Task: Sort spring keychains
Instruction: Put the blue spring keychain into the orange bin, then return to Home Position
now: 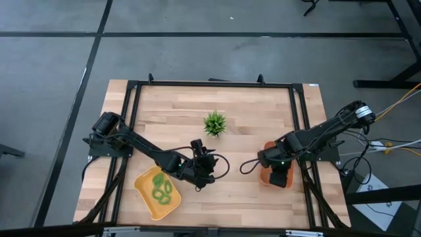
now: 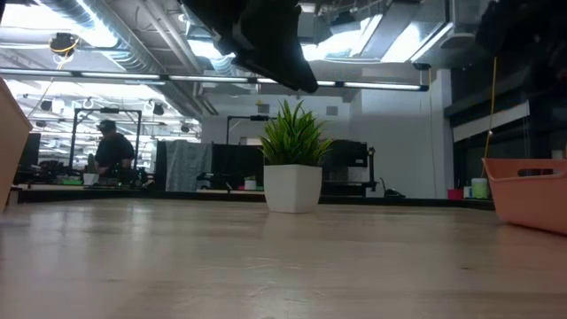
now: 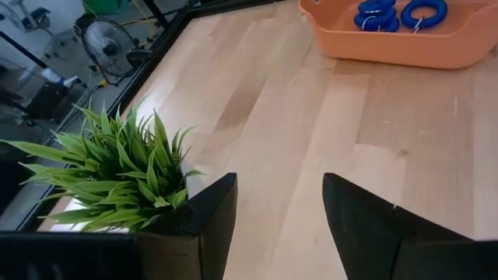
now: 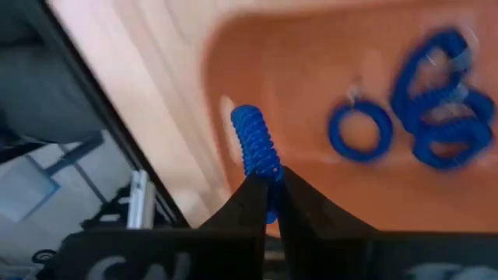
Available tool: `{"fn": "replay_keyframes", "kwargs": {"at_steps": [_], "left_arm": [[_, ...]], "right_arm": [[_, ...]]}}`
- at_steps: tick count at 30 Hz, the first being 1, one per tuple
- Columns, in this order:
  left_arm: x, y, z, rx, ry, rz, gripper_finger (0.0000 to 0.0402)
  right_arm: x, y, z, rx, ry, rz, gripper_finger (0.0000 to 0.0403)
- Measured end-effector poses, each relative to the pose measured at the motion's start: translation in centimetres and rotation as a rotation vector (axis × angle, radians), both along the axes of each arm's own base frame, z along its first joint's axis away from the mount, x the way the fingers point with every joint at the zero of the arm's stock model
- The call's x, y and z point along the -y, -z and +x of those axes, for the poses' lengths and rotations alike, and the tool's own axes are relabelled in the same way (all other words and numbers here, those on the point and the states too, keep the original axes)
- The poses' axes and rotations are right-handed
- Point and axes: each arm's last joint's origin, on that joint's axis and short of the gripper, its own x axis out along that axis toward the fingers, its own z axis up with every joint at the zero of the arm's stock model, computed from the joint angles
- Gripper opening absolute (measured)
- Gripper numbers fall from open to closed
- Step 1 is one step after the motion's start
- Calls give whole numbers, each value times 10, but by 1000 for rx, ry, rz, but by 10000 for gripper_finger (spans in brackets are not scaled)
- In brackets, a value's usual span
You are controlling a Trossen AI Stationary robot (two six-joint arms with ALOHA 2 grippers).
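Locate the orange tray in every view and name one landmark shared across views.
High view: orange tray right of centre, under the right arm.
Low view: at the right edge.
Left wrist view: far corner, holding blue keychains.
Right wrist view: fills the frame.
Shared landmark: the potted plant.

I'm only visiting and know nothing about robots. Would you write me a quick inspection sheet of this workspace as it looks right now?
Surface: wooden table, black frame around it.
Job's things: green keychains in the yellow tray; blue keychains in the orange tray.
Clutter: potted plant mid-table.
Grippers: left gripper open, empty, beside the yellow tray; right gripper shut on a blue keychain over the orange tray.
Cables: black loops at both wrists; yellow and orange leads off the table's right edge.
Surroundings: grey floor; a person at distant benches.
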Motion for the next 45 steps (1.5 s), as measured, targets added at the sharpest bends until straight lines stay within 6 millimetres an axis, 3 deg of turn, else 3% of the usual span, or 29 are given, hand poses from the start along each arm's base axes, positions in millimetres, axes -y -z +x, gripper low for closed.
{"fn": "replay_keyframes", "kwargs": {"at_steps": [6, 14, 28, 45], "left_arm": [[-4, 0, 2, -11, -2, 13, 187], [-17, 0, 7, -17, -23, -4, 183], [-28, 1, 11, -27, -21, -50, 180], [-28, 1, 11, -14, -31, -66, 180]], "right_arm": [[5, 2, -9, -92, 18, -76, 20], [11, 3, -10, -53, 34, -239, 21], [15, 3, -12, -54, 85, -359, 22], [15, 3, -12, -55, 87, -360, 97]]}}
